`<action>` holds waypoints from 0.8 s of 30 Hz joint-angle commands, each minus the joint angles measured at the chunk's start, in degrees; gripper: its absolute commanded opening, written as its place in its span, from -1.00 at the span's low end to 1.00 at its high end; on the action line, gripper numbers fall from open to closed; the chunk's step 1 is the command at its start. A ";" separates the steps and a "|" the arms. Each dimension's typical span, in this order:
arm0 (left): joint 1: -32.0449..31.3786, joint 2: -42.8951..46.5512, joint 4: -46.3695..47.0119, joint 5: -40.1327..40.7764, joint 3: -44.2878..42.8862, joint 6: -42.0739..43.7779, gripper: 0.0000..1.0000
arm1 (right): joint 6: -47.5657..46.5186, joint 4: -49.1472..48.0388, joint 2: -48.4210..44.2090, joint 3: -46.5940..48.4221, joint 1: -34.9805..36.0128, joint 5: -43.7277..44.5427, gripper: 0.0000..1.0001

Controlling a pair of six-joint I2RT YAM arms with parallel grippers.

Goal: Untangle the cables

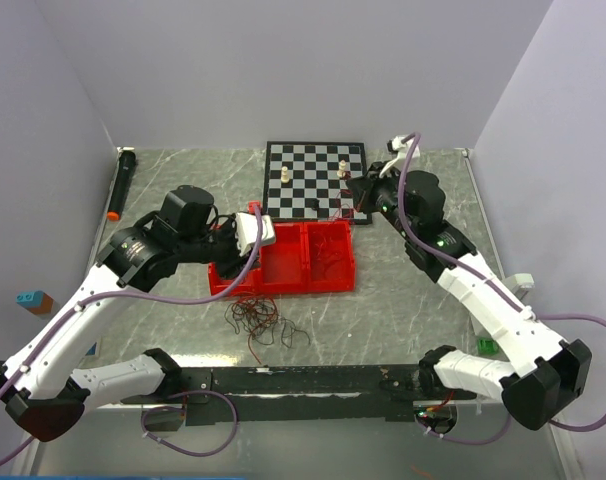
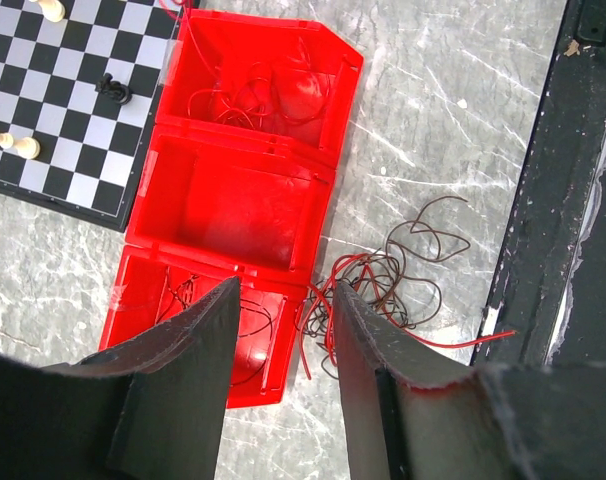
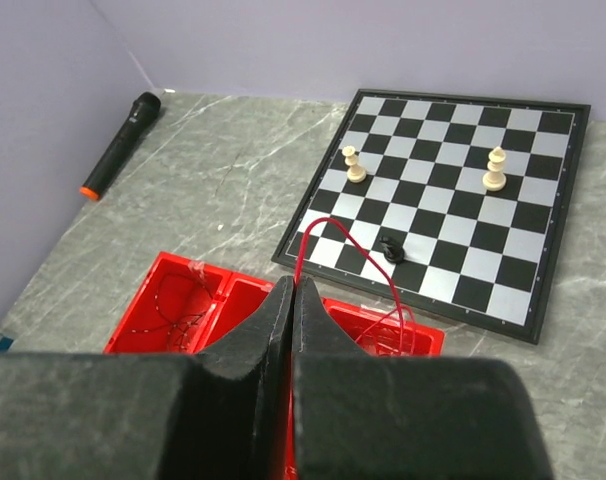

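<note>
Cables [image 1: 263,322] tangled on surface [image 1: 403,310]; my right pincer [image 3: 291,285] pinches red strand [image 3: 313,224] to draw it free; left pincer [image 2: 285,290] spread, waiting.

Left wrist view: the left gripper [image 2: 285,292] has its fingers over the near end of the red tray [image 2: 233,215] and part of the cables [image 2: 383,285], and we lose the chessboard [image 2: 73,110] at the frame edge. Right wrist view: the right gripper [image 3: 291,287] hides the tray's middle, and the red wire [image 3: 318,221] vanishes between its pressed-together fingers.
</note>
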State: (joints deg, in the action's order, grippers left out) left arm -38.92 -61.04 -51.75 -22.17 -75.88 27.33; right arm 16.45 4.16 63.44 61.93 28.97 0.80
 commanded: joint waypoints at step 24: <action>0.16 -0.22 -0.11 -3.49 -2.35 0.62 -0.04 | 4.29 -8.82 6.69 -7.79 0.29 -3.70 -1.00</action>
State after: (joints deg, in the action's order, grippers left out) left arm -38.92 -61.04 -51.83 -23.53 -75.88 27.35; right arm 18.24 -0.58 68.90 55.79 28.99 -0.71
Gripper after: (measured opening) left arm 0.481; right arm 0.012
